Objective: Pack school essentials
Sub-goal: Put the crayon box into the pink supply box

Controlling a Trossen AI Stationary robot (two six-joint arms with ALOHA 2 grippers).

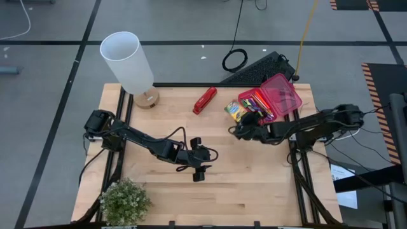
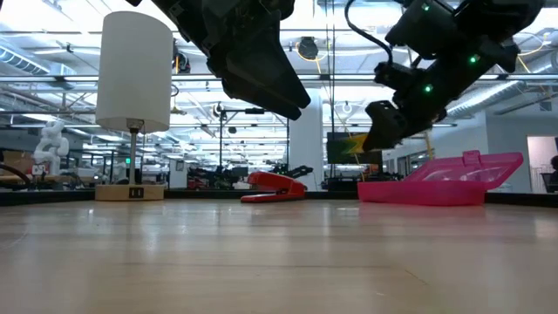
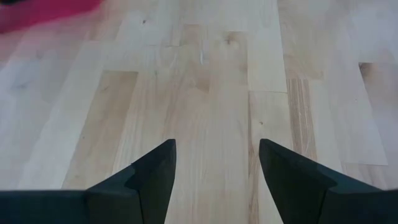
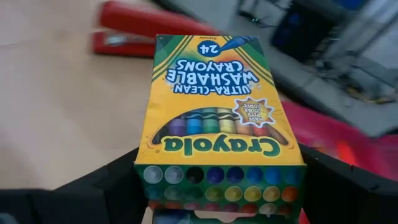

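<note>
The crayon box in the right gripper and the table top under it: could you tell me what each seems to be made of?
The crayon box, shut in the right gripper, looks like printed card with a slightly glossy face: sharp folded edges and printed lettering. The table top looks like pale wood planks, smooth and lightly sealed: grain lines and butt joints show.

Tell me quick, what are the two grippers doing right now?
Left gripper: open, holding nothing, over bare table.
Right gripper: shut on the crayon box, beside the pink box.
</note>
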